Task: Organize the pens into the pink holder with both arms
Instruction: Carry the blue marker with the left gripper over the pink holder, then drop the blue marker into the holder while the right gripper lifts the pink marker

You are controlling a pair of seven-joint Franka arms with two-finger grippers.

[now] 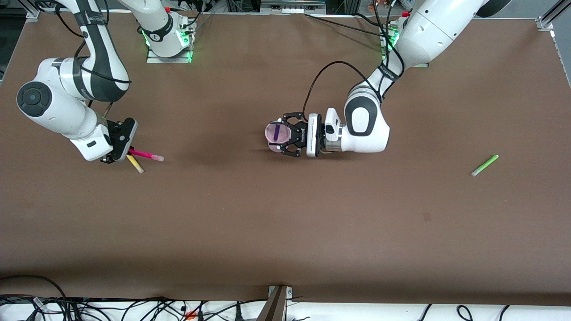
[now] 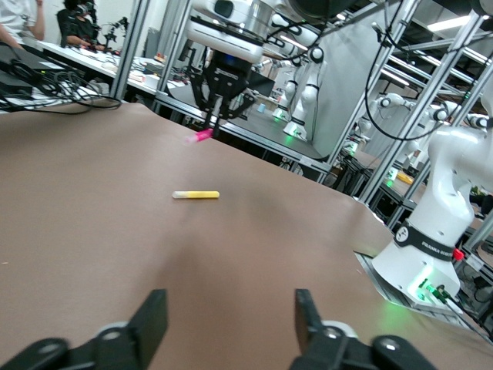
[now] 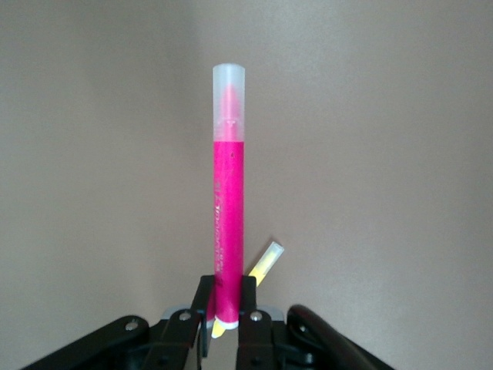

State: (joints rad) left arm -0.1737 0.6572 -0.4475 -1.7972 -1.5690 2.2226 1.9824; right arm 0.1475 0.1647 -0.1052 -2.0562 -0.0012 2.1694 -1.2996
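So far only the dark purple marker pen [image 1: 277,132] stands in the pale pink translucent round holder [image 1: 276,138] mid-table, with the left gripper [image 1: 285,135] spread over it. The right gripper [image 1: 117,154] pinches the magenta-pink pen [image 1: 146,154] above the yellow pen [image 1: 135,164]; the lime green pen [image 1: 485,165] lies untouched toward the left arm's end

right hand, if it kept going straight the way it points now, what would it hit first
Probably the table: the right hand, shut on the magenta pen, points down at bare brown surface, with the yellow pen lying just beside that line.
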